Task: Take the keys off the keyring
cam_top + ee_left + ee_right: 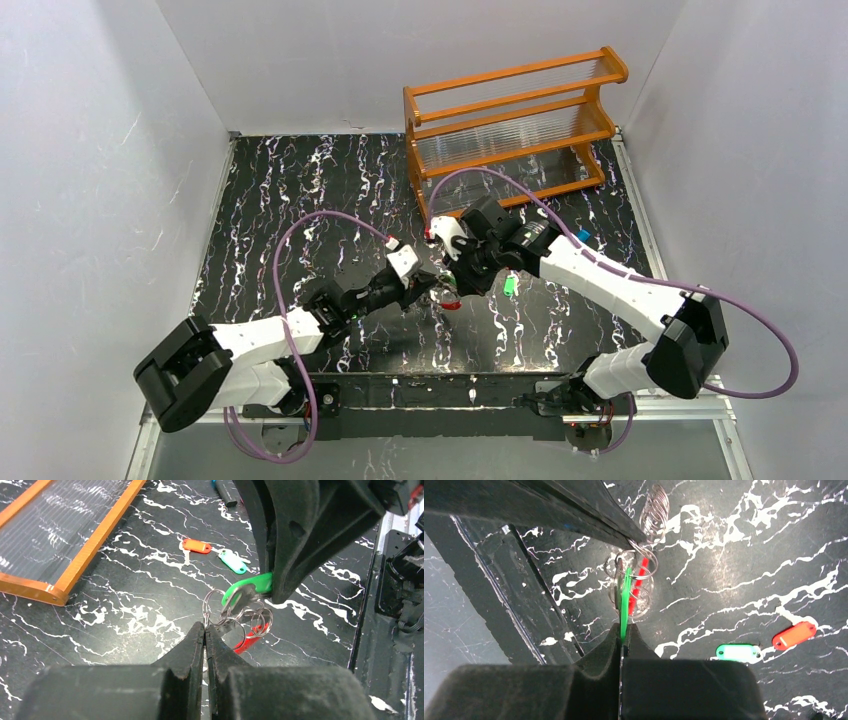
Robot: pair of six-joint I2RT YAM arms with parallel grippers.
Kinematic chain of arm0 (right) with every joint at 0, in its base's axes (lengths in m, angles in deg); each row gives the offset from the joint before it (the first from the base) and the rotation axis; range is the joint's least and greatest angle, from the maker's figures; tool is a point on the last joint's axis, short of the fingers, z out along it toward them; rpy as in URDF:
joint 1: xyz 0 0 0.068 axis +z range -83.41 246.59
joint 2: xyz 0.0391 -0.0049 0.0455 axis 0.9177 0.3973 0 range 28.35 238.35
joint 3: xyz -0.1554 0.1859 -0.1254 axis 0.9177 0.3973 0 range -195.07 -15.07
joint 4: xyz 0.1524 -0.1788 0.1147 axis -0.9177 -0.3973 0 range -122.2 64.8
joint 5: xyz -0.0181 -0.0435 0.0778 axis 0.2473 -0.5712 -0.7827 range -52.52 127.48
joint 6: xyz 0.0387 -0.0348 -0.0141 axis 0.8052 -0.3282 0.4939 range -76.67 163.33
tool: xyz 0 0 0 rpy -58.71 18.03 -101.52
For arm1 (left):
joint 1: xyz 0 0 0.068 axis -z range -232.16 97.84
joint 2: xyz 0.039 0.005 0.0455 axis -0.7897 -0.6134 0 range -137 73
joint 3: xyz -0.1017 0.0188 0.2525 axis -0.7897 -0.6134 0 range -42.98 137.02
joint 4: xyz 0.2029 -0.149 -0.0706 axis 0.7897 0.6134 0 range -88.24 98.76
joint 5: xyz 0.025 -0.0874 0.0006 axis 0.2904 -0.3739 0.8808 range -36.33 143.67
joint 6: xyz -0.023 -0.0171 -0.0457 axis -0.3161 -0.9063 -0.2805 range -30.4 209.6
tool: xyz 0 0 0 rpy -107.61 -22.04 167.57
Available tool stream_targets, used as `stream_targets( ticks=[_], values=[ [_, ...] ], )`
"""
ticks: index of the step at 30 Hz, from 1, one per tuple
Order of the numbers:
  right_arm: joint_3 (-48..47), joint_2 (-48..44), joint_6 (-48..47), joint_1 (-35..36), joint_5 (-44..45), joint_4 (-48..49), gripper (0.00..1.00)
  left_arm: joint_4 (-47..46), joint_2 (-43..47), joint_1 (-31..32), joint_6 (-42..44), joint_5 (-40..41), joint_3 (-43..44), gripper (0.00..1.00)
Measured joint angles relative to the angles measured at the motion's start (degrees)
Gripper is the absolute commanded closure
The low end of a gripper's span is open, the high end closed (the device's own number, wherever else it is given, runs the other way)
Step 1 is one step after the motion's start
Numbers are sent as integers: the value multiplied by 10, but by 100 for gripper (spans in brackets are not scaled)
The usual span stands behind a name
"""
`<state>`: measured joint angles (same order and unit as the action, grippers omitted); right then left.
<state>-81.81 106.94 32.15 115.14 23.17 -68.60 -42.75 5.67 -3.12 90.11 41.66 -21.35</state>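
The keyring (235,622) is a bunch of silvery wire rings held well above the table; it also shows in the right wrist view (636,567). My left gripper (205,626) is shut on one of its rings. My right gripper (624,630) is shut on the green key head (625,597), which is still threaded on the rings and shows in the left wrist view (245,591). A red key (248,641) hangs below the rings. In the top view the left gripper (428,290) and the right gripper (458,282) meet at the table's middle. No yellow key shows.
Two loose tags lie on the table: a red-orange one (196,545) and a green one (232,561), also in the right wrist view (738,652). The orange wooden rack (515,120) stands at the back right. A dark marker (227,491) lies beyond the tags.
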Motion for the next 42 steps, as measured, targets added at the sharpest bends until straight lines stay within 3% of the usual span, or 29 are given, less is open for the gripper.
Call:
stream_targets(
  ticks=[3,11,16,30,34,42],
  values=[
    [-11,12,-10,7,1,-1,99,9,-7,1,-14,7,7,93],
    [-24,30,-15,15,16,-1,99,49,6,2,-41,49,7,60],
    [-17,30,-13,14,37,3,99,93,45,2,-70,83,7,47],
    [16,12,23,14,70,42,99,338,125,2,-272,179,80,27],
    [31,1,31,14,85,49,99,419,123,2,-320,211,125,27],
    [38,2,76,14,96,68,99,493,79,2,-480,218,173,30]
  ],
)
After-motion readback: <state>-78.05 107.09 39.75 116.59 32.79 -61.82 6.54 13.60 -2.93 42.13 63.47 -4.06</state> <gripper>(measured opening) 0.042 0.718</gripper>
